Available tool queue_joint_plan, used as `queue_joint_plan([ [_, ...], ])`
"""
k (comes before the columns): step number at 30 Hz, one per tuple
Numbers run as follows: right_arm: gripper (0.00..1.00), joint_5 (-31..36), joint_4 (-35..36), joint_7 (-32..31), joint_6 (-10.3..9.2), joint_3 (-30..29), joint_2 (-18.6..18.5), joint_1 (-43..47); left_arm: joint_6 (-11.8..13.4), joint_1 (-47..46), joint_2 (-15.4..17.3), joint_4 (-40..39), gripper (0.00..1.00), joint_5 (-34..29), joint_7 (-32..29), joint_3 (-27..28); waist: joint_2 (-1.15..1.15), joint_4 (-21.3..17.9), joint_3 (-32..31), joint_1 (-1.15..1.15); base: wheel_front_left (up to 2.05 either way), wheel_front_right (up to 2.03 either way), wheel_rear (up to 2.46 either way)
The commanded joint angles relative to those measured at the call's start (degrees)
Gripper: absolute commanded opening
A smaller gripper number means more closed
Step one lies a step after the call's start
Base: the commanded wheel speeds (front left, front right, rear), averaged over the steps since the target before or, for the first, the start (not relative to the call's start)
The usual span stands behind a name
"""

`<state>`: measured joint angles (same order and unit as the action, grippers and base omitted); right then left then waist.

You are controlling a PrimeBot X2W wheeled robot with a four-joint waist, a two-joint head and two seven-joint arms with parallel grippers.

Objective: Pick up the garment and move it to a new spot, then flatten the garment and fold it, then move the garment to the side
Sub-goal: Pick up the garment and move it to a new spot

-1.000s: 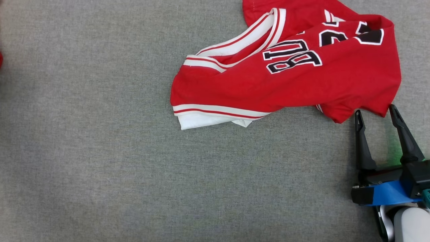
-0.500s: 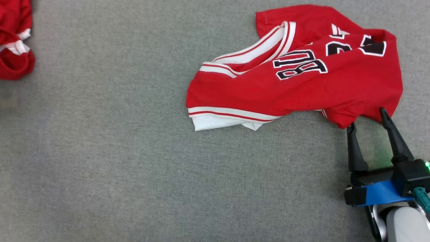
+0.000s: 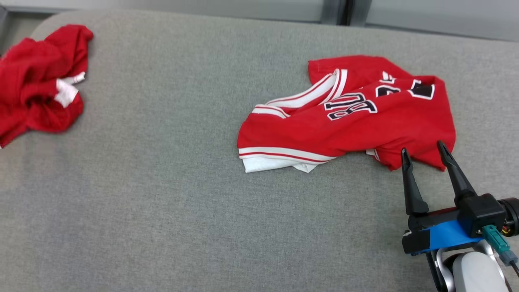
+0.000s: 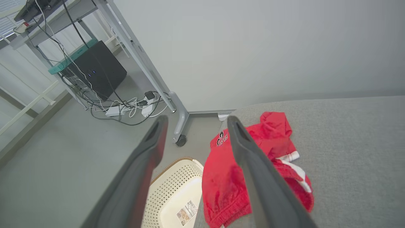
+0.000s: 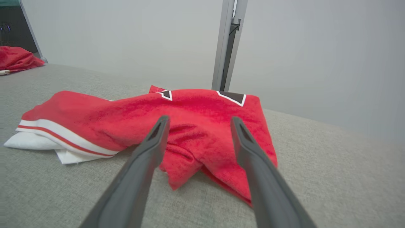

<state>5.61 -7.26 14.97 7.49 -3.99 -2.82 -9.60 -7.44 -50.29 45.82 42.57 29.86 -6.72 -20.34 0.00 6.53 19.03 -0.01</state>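
Note:
The garment (image 3: 365, 125) is a red jersey with white trim and black numbers, lying rumpled at the right middle of the grey padded table (image 3: 162, 194). My right gripper (image 3: 422, 148) is open at its near hem, the fingertips just over the red edge with nothing between them. In the right wrist view the jersey (image 5: 190, 104) lies straight ahead of that open gripper (image 5: 200, 118). My left gripper (image 4: 196, 119) is open and empty in the air, off the table's left end, with a second crumpled red garment (image 4: 227, 180) ahead of it and lower.
The crumpled red garment (image 3: 36, 81) sits at the table's far left corner. A cream perforated basket (image 4: 177, 190) stands on the floor below that corner. A desk frame with cables (image 4: 126, 104) is beyond it. A grey post (image 5: 226, 44) rises behind the table.
The head camera has tilted up and turned, bringing the far table edge and the left garment into view. My right gripper has risen a little at the jersey's hem.

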Motion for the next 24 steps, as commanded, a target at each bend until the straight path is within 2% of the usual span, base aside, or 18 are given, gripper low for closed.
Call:
queue_joint_plan([
  [1, 1.0, -0.8, -0.33, 0.29, 0.01, 0.32, -0.12, -0.53, -0.03, 1.51, -0.83, -2.3, 1.0, 1.34, 1.14, 0.63, 0.0, -0.93, -2.23, 0.01, 0.0, 0.0, 0.0],
  [5, 1.0, -2.2, -0.75, 0.31, 0.01, 0.15, -0.13, 0.32, 1.68, 4.38, -3.68, -7.86, 1.0, 3.04, 5.36, 1.88, 0.0, -1.74, -5.36, 0.01, 0.0, 0.0, 0.0],
  [10, 1.0, -2.79, -0.95, 0.29, 0.01, -1.77, -0.12, 1.74, 5.51, 11.42, -9.88, -16.18, 1.0, 3.59, 10.19, 0.62, 0.0, -2.53, -9.08, 0.01, 0.0, 0.0, 0.0],
  [11, 1.0, -2.79, -0.95, 0.29, 0.01, -1.77, -0.12, 1.74, 5.51, 11.42, -9.88, -16.18, 1.0, 3.59, 10.19, 0.62, 0.0, -2.53, -9.08, 0.01, 0.0, 0.0, 0.0],
  [13, 1.0, -2.86, -1.04, 0.27, 0.01, -2.69, -0.12, 2.42, 8.02, 15.35, -12.86, -19.72, 1.0, 3.93, 11.68, 0.01, 0.0, -2.78, -10.43, 0.01, 0.0, 0.0, 0.0],
  [14, 1.0, -3.1, -1.14, 0.28, 0.01, -3.71, -0.13, 3.0, 10.35, 19.04, -14.98, -22.58, 1.0, 2.97, 13.08, -1.09, 0.0, -2.82, -11.45, 0.01, 0.0, 0.0, 0.0],
  [15, 1.0, -3.1, -1.14, 0.28, 0.01, -3.71, -0.13, 3.0, 10.35, 19.04, -14.98, -22.58, 1.0, 2.97, 13.08, -1.09, 0.0, -2.82, -11.45, 0.01, 0.0, 0.0, 0.0],
  [16, 1.0, -3.11, -1.48, 0.27, 0.01, -4.54, -0.1, 3.62, 12.03, 22.36, -17.93, -24.47, 1.0, 3.28, 14.58, -2.11, 0.0, -2.94, -12.44, 0.01, 0.0, 0.0, 0.0],
  [17, 1.0, -3.25, -1.64, 0.27, 0.01, -4.81, -0.12, 3.91, 12.66, 23.81, -19.25, -25.17, 1.0, 3.63, 15.42, -2.27, 0.0, -3.09, -12.92, 0.01, 0.0, 0.0, 0.0],
  [24, 1.0, -5.2, -3.67, 0.26, 0.01, -4.13, -0.12, 6.07, 15.46, 34.24, -25.24, -26.17, 1.0, 3.86, 20.63, -3.75, 0.0, -4.9, -16.22, 0.01, 0.0, 0.0, 0.0],
])
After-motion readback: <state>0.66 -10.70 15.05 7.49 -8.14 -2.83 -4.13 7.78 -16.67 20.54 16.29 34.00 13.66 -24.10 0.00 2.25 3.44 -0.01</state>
